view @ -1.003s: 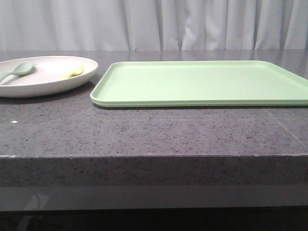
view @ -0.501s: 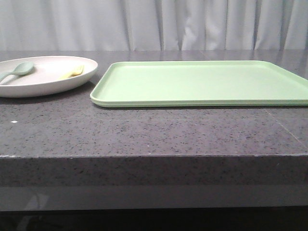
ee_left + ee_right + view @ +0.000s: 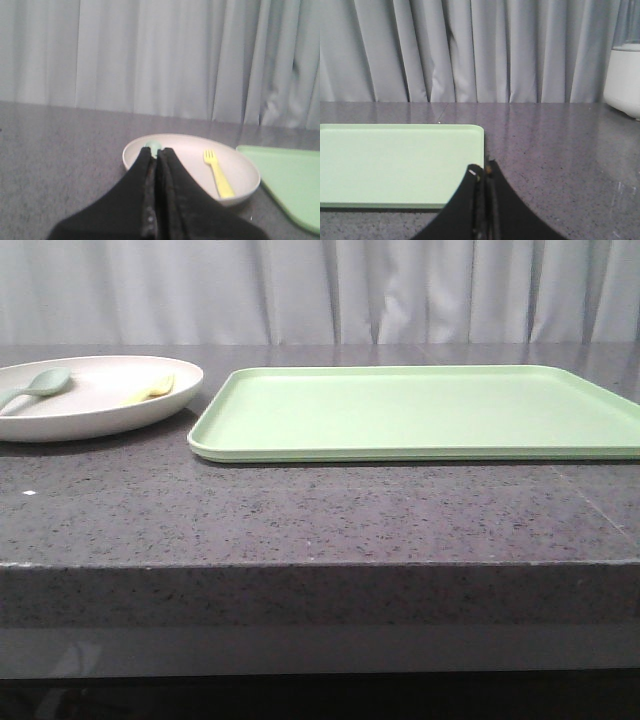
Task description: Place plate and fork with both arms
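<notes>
Nothing moved; fork [image 3: 218, 174] in plate [image 3: 60, 423], both grippers closed.

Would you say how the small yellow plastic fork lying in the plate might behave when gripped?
The small yellow plastic fork looks thin and light, so probably stiff yet easily nudged. Lying flat inside the pale pinkish-cream round plate, it may slide on the smooth surface rather than roll.

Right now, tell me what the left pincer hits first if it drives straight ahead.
Probably nothing on the table: the shut left pincer points about level, above the plate and the spoon. Depth is unclear.
</notes>
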